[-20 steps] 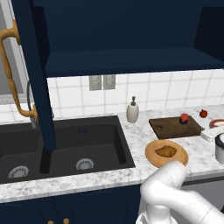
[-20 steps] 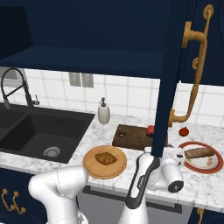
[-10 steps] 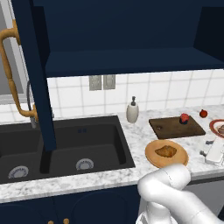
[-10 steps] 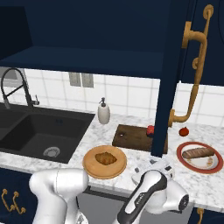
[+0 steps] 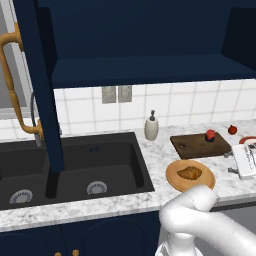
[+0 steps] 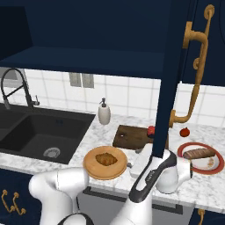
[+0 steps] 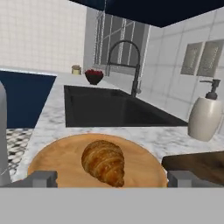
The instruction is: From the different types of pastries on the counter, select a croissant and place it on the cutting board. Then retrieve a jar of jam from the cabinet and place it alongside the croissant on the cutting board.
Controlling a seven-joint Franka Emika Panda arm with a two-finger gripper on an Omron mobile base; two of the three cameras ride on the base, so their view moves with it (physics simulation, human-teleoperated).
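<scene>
The golden-brown croissant (image 7: 104, 162) (image 5: 189, 173) (image 6: 105, 159) lies on a round tan wooden plate (image 7: 52, 157). My gripper (image 7: 111, 179) (image 5: 230, 163) (image 6: 134, 158) is low over the counter (image 5: 120, 202) to the plate's right, pointing at the croissant. Its jaws stand open and wide apart, with nothing between them. Just behind the plate lies the dark cutting board (image 5: 195, 146) (image 6: 129, 137) (image 7: 197, 162). A small red-topped cupcake stands at the board's far right end. The navy cabinet's door (image 6: 172, 74) (image 5: 42, 85) hangs open.
A red plate (image 6: 210, 165) with the tan log roll (image 6: 198, 153) sits right of my hand. A small red round object (image 5: 232, 129) rests by the wall. A soap dispenser (image 5: 151, 128) stands beside the black sink (image 5: 75, 170). The open door hangs over the board's right end in the right base view.
My hand has sunk toward the counter and turned its fingers to the croissant's plate. The jaws stayed open. Nothing on the counter moved.
</scene>
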